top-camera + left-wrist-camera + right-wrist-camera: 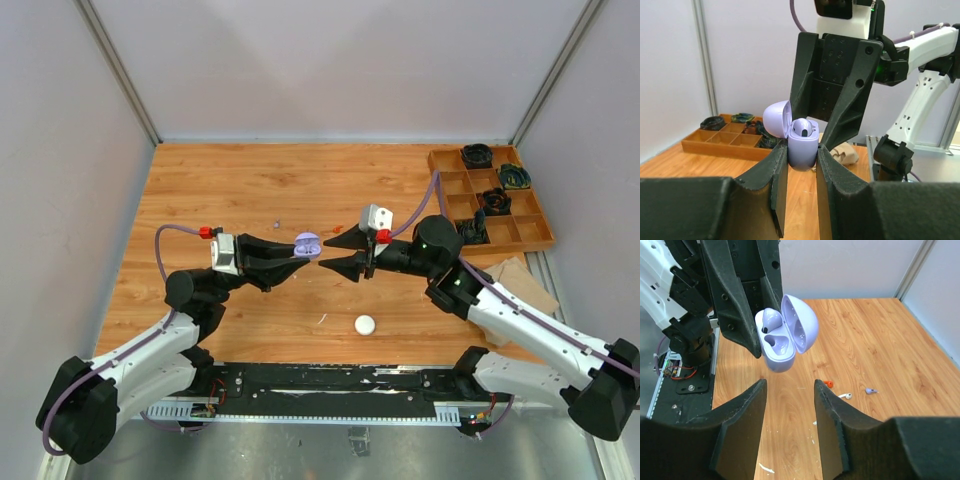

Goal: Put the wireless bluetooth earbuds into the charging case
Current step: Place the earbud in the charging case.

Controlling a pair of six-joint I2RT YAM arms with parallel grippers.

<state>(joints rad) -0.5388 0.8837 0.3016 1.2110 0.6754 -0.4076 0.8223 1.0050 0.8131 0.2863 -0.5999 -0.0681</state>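
Earbud (804,128) seated in case (803,150), left-wrist view

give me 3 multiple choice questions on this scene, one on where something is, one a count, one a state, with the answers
1. Where is the lilac charging case? A) lying on the table B) clamped in the left gripper C) out of every view
2. How many loose earbuds lie on the table in the right wrist view? A) one B) six C) three
3. The case's lid is A) open B) shut C) missing
Answers: 1 B, its fingers pinch the case in the air. 2 C, an orange-red earbud, a white earbud and a pale purple earbud. 3 A, the lid is hinged back beside a seated earbud.
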